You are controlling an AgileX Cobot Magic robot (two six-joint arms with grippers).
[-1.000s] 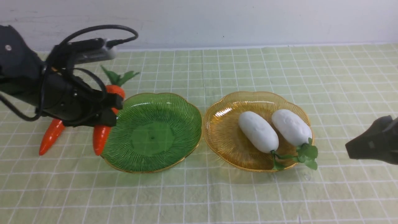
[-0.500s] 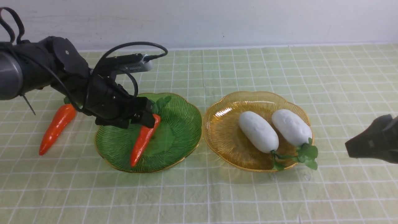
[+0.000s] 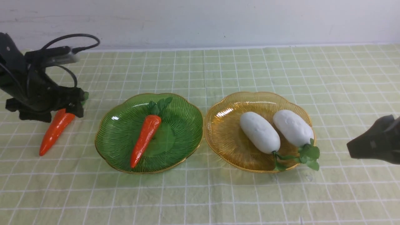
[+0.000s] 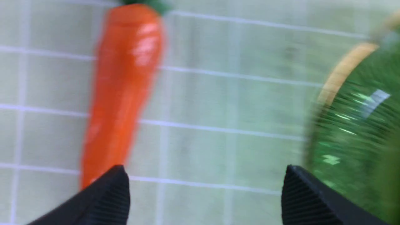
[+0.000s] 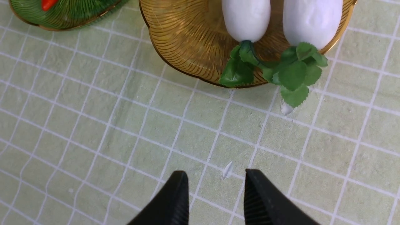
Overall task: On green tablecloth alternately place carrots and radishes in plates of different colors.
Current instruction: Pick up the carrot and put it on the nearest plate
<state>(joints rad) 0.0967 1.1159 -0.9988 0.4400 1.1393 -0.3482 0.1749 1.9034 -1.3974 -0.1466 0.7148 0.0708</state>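
Front view shows the green tablecloth (image 3: 218, 193) covering the whole table, up to a pale wall (image 3: 200, 22) at the far side. Two plates stand side by side in the middle, with their rims almost touching. The green plate (image 3: 184, 125) is on the left and the amber plate (image 3: 223, 134) is on the right.

The plated carrot (image 3: 145, 139) lies diagonally in the green plate, leaves toward the far side and point toward the near rim. The loose carrot (image 3: 55, 132) lies on the cloth to the left of the green plate, apart from it, with its point toward the near left. The left radish (image 3: 259, 132) and the right radish (image 3: 292, 127) lie just beside each other in the amber plate. Their green leaves hang over its near right rim.

Left wrist view is blurred, but it shows the left gripper (image 4: 204, 187) with its fingers (image 4: 106, 197) spread wide and only bare cloth between them. The loose carrot runs beside one finger and the green plate's rim beside the other. In the front view this gripper is over the thick end of the loose carrot; whether it touches it, I cannot tell.

The right gripper (image 5: 216, 187) is at the right edge, near the amber plate. Its fingers (image 5: 175, 200) stand a small gap apart over the cloth and pinch nothing.
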